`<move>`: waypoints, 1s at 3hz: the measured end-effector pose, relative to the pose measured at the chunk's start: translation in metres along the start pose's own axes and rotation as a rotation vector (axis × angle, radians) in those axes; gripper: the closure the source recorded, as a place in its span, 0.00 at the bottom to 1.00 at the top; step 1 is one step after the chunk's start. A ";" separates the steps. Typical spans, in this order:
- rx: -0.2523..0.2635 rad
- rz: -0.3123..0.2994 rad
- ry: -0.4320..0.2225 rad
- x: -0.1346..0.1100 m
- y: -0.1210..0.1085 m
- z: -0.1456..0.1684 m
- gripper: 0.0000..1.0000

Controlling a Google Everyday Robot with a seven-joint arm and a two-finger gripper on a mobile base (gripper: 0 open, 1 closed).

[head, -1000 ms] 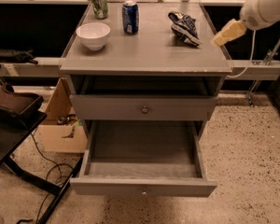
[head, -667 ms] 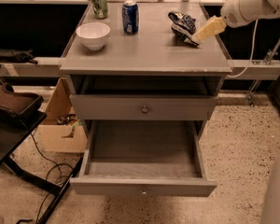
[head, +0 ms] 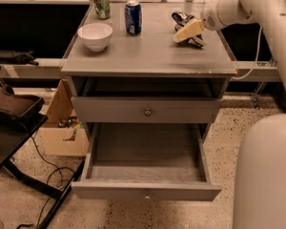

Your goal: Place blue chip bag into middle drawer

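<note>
The blue chip bag (head: 182,18) lies crumpled on the back right of the grey cabinet top (head: 148,51). My gripper (head: 186,32) hangs right over the bag's near side, reaching in from the right on a white arm, and partly hides the bag. The middle drawer (head: 145,190) is pulled wide open at the bottom of the cabinet, and its inside holds nothing. The grey drawer above it (head: 146,109) is closed.
A white bowl (head: 95,35), a blue soda can (head: 133,17) and a green can (head: 101,3) stand on the cabinet top's left and back. A cardboard box (head: 62,128) and a black stand (head: 14,123) with cables are on the floor at the left. My white body (head: 264,175) fills the lower right.
My gripper has moved left and forward, from beyond the cabinet's right edge to just over the chip bag. The camera has not moved.
</note>
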State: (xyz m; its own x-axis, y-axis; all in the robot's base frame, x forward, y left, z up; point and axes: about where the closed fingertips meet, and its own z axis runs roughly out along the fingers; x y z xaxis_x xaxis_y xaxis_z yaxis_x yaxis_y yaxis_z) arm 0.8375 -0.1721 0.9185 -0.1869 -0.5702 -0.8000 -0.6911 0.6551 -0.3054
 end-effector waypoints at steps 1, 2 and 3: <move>0.039 -0.003 0.012 0.008 -0.005 0.044 0.00; 0.096 -0.016 0.030 0.022 -0.019 0.079 0.14; 0.100 -0.016 0.033 0.027 -0.021 0.085 0.38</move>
State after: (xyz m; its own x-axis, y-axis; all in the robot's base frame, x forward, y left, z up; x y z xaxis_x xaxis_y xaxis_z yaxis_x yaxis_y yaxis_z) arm 0.9058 -0.1588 0.8598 -0.2002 -0.5958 -0.7778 -0.6211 0.6911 -0.3696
